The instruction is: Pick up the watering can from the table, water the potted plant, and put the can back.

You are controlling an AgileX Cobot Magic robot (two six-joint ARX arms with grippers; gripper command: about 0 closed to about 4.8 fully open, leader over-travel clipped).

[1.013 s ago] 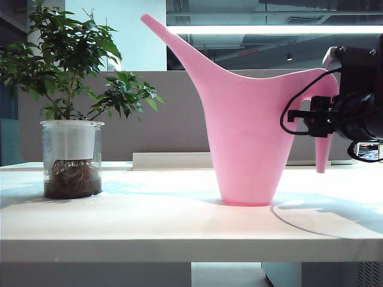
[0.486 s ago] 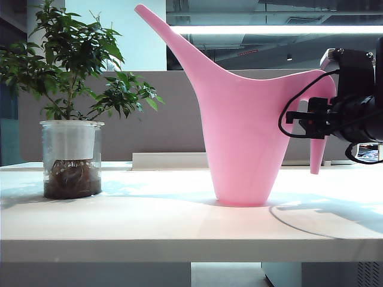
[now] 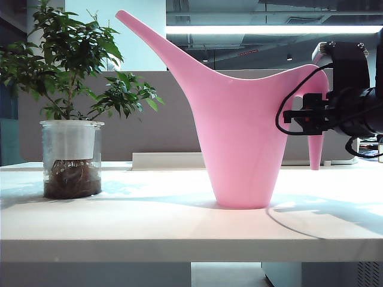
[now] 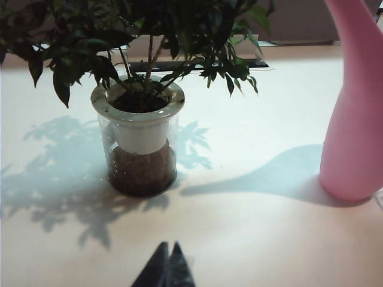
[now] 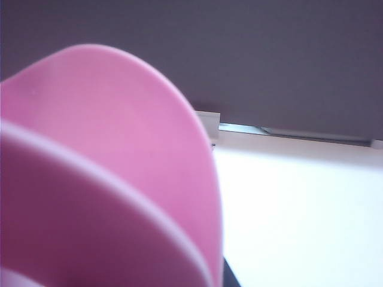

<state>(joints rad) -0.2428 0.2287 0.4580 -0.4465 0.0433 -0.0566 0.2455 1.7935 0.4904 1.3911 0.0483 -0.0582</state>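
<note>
Right end effector (image 3: 311,116) clamps the watering can (image 3: 239,125) handle; can stands upright, spout toward the potted plant (image 3: 72,101). Base rests on the counter (image 3: 149,221). Left end effector (image 4: 166,266), pinched shut, hovers near the plant.

Grey divider panel (image 3: 173,113) behind; above it a long bright ceiling light strip (image 3: 269,28), dark exposed ceiling, pale wall (image 3: 140,42) at left
</note>
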